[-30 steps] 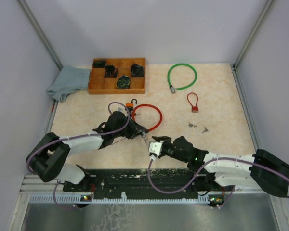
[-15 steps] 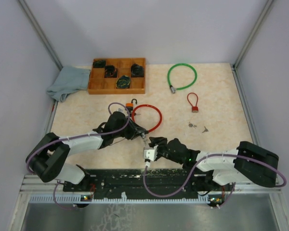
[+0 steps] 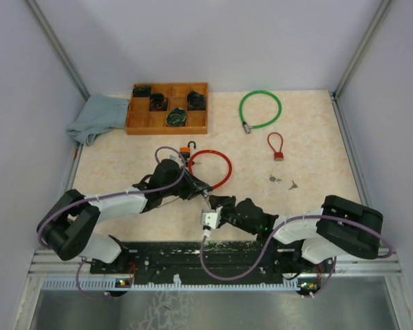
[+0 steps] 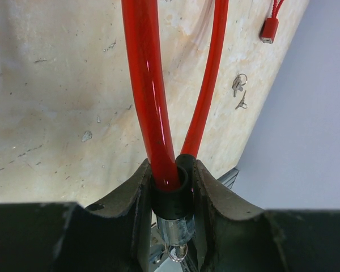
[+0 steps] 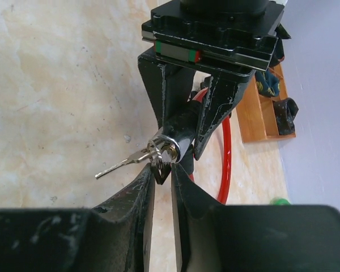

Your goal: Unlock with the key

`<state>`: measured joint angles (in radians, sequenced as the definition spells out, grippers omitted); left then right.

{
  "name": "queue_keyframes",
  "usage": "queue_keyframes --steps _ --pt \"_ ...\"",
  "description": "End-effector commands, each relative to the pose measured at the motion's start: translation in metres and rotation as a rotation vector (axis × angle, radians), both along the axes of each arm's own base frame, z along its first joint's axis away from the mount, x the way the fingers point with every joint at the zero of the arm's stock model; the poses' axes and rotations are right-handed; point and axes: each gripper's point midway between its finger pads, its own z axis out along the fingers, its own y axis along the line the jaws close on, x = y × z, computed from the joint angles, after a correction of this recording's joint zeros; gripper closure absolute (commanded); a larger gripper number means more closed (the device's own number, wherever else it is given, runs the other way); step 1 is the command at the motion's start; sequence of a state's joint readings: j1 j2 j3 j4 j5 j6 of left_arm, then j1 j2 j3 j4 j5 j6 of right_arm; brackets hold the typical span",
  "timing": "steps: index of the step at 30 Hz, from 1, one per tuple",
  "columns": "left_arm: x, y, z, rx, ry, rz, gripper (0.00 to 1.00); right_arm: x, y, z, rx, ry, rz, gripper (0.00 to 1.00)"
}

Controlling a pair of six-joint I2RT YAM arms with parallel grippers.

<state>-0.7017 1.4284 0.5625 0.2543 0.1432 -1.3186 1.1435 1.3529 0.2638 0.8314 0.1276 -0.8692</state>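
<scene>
- Your left claw (image 4: pixel 171 190) is clamped on the lock (image 4: pixel 173 221). Both fingers press on its black collar, and the clear, metal-tipped end pokes out toward the wrist camera.
- The red cable (image 4: pixel 150 85) leaves that collar and loops away over the surface (image 4: pixel 56 113). From above, the loop lies just beyond the left claw, near the middle.
- The lock sits between the two arms, toward the front of the surface, with its face turned to your right claw (image 5: pixel 161 180).
- The right claw is narrow, with its tips on either side of the dark head of the key (image 5: pixel 158 171), which is at the lock face. You cannot tell whether the tips pinch it (the gap is slim and the contact is hidden).
- A ring at the key carries a spare (image 5: pixel 116 165), which sticks out sideways.
- A wooden tray (image 3: pixel 166 128) stands at the back left with dark items in some compartments, and a cloth (image 3: pixel 96 117) is at its left end.
- A green cable (image 3: pixel 241 106) lies at the back right.
- A small red lock (image 3: pixel 279 157) and two loose keys (image 3: pixel 275 179) lie right of the red loop, well apart from both claws.
</scene>
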Motion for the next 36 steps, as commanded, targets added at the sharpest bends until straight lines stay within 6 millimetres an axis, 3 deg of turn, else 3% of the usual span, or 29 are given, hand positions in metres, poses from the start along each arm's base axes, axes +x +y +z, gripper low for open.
queue_keyframes --steps 1,10,19,23,27,33,36 --pt "0.004 -0.011 0.025 -0.078 -0.043 -0.012 1.0 0.006 0.017 0.041 0.174 -0.032 -0.023 0.84" --pt "-0.002 -0.008 0.028 -0.167 -0.055 0.015 1.0 0.009 0.01 0.058 0.494 0.175 -0.147 1.0" --pt "-0.008 -0.002 0.042 -0.286 -0.124 0.037 1.0 0.009 0.004 0.07 0.901 0.529 -0.272 1.0" --pt "-0.01 0.0 0.047 -0.319 -0.157 0.037 1.0 0.012 0.006 0.061 1.043 0.727 -0.353 1.0" --pt "-0.01 0.002 0.045 -0.32 -0.16 0.042 1.0 0.011 0.015 0.044 0.99 0.768 -0.363 1.0" --pt "-0.007 0.005 0.029 -0.227 -0.142 0.051 1.0 0.009 0.007 0.052 0.971 0.707 -0.331 1.0" --pt "-0.007 0.007 0.031 -0.244 -0.169 0.052 1.0 0.01 0.011 0.048 0.967 0.813 -0.337 1.0"
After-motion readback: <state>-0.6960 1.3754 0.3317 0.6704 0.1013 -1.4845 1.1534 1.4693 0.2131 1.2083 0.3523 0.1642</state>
